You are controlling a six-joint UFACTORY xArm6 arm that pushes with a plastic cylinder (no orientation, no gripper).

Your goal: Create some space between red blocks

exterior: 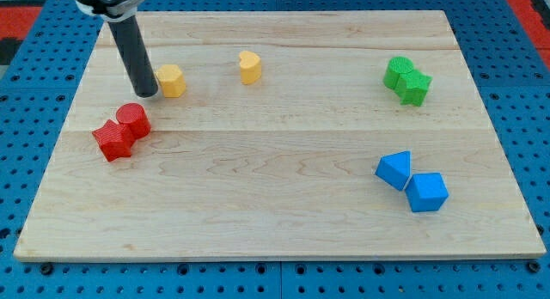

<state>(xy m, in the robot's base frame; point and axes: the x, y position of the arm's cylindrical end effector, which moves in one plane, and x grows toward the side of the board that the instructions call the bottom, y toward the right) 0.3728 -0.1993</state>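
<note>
- Standing in the upper left of the frame, my tip (146,94) rests on the wooden board (275,204), at the end of a straight dark rod that has nothing to open or close and holds nothing.
- The tip sits just to the view's left of a yellow block (172,80), very near or touching it; the angle makes it hard to say which.
- The two red blocks lie just below the tip, towards the view's bottom: a red cylinder (133,119) and a red star-like block (113,140).
- These two red blocks are pressed together, the cylinder at the upper right of the star-like one, with no gap visible between them.
- The tip is apart from the red cylinder, a little above it in the frame.
- A second yellow block (249,66), with a rounded heart-like shape, sits near the top centre, well apart from the first.
- Two green blocks (406,80) touch one another in the upper right.
- A blue triangular block (394,169) and a blue cube-like block (427,192) sit side by side in the lower right, touching or nearly so.
</note>
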